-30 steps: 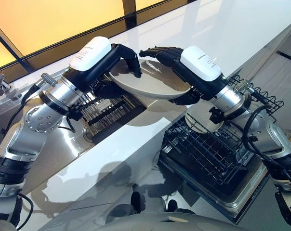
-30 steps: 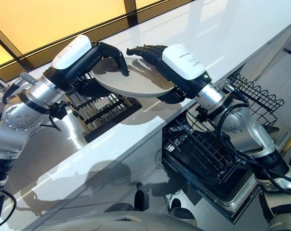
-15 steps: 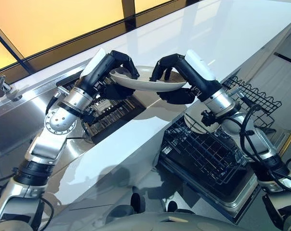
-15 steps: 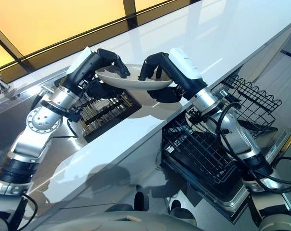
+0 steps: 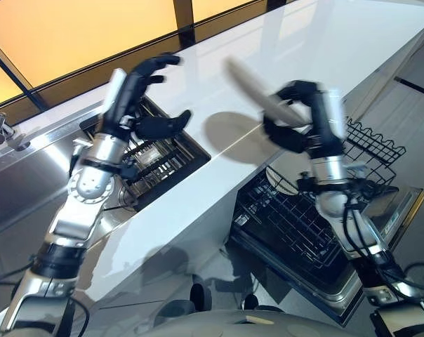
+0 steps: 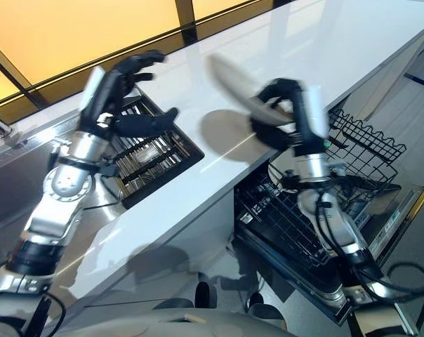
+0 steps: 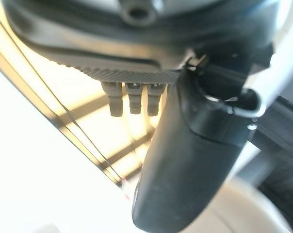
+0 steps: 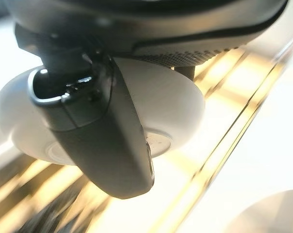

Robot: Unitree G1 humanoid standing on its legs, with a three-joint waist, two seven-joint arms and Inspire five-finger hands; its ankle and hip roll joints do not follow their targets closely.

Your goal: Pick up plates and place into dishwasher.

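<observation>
My right hand has its fingers curled round the rim of the plate, which tilts in the air above the white desk. My left hand is spread wide and empty over the sink rack. I should keep the pinch firm, swing the plate towards the dishwasher rack below the desk edge, and slot it upright between the tines.

The right hand gripped a pale plate, tilted steeply above the white counter, its rim rising toward 10 o'clock. At 9 o'clock of it, the left hand hung with fingers spread over a dark rack. At 5 o'clock sat the dishwasher basket.
</observation>
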